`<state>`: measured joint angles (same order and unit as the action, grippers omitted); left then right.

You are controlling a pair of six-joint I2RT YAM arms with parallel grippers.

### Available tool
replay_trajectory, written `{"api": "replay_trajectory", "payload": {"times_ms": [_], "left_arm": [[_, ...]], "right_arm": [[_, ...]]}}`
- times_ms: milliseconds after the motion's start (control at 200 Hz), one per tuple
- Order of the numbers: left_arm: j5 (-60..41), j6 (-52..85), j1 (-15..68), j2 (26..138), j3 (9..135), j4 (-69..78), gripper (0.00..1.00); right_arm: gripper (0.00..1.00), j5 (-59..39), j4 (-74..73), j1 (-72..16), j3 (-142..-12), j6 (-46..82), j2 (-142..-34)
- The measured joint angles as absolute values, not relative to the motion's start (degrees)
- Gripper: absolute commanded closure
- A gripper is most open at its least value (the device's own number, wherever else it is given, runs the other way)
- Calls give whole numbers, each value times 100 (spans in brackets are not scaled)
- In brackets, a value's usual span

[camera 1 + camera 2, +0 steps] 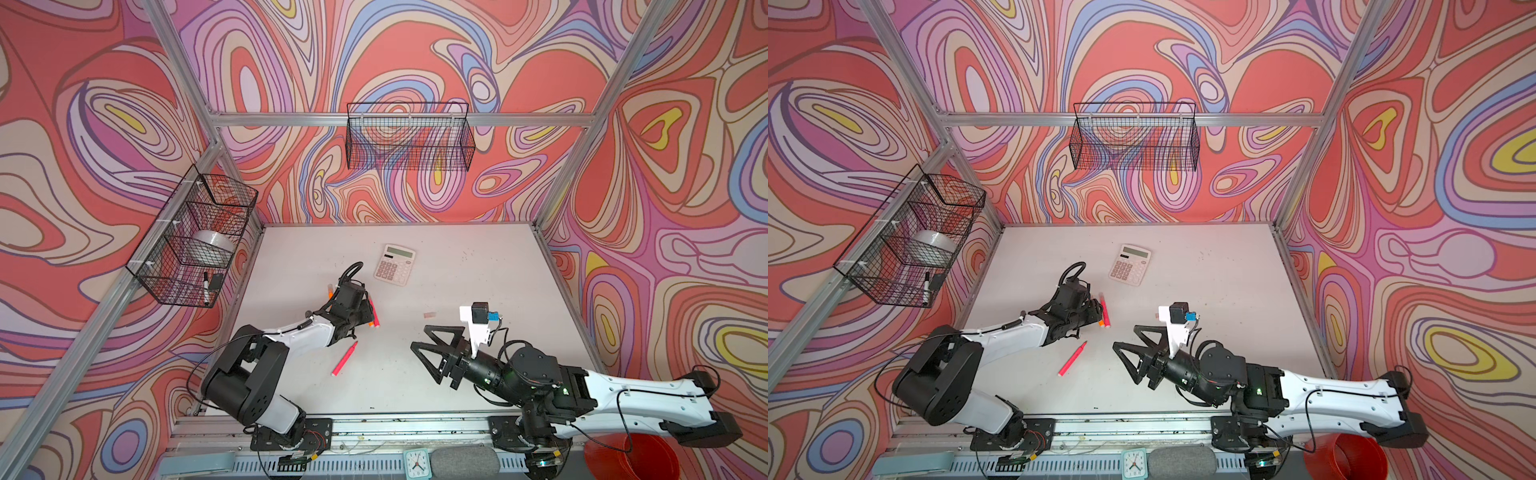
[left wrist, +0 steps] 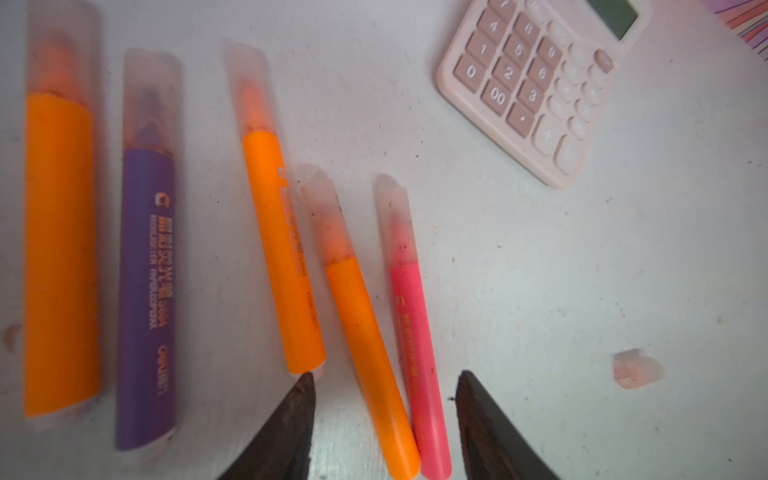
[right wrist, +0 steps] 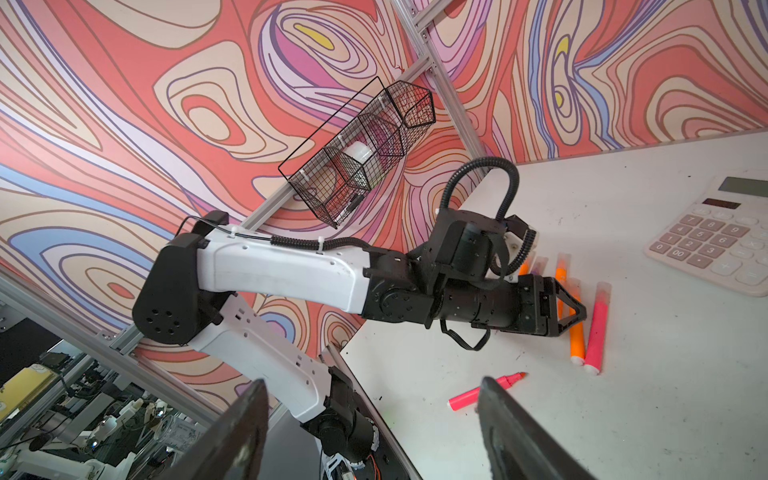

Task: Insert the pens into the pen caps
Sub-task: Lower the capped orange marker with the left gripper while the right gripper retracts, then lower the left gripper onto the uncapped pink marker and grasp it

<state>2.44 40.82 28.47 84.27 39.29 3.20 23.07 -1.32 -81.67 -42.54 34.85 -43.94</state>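
Holding tape roll (image 1: 214, 245), marker (image 1: 206, 286): wall basket (image 1: 164, 286) (black wire); left hand (image 2: 385, 376), right hand (image 1: 419, 336) both released.

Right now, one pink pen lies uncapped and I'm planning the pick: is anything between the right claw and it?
Nothing visible does. Only bare table lies between the open right claw and the uncapped pink pen; the capped pens lie farther back, off that line.
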Motion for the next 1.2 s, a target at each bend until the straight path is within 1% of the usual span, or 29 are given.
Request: {"api": "replay_trajectory", "payload": {"times_ms": [155,270,375,501,606,721,876,1031,1202], "left_arm": [[449,3767,2847,7378,3957,-460,39],[666,3662,2847,6121,3730,-1046,38],[819,3699,2847,4941,3247,-1581,39],[735,3940,2849,4125,2381,-2005,39],[622,4128,2858,4029,1918,-2355,38],[491,4274,2910,4075,1743,-2427,38],[454,4401,3197,4521,1723,-2307,37],[585,4442,3649,5013,1723,-2130,38],[773,4440,3986,5365,1831,-1997,53]], "right_arm": [[19,2246,1,-8167,-4329,3529,-4451],[18,2233,43,-8167,-4327,3544,-4375],[15,2241,-19,-8167,-4272,3535,-4237],[12,2250,-130,-8167,-4086,3476,-4086],[11,2440,-69,-8167,-3800,3487,-3874],[11,2808,161,-8167,-3479,3597,-3483],[10,3277,510,-8167,-3041,3868,-2827],[10,3522,801,-8167,-2899,4106,-2799],[10,3627,1037,-8167,-2899,4316,-3131]]}}
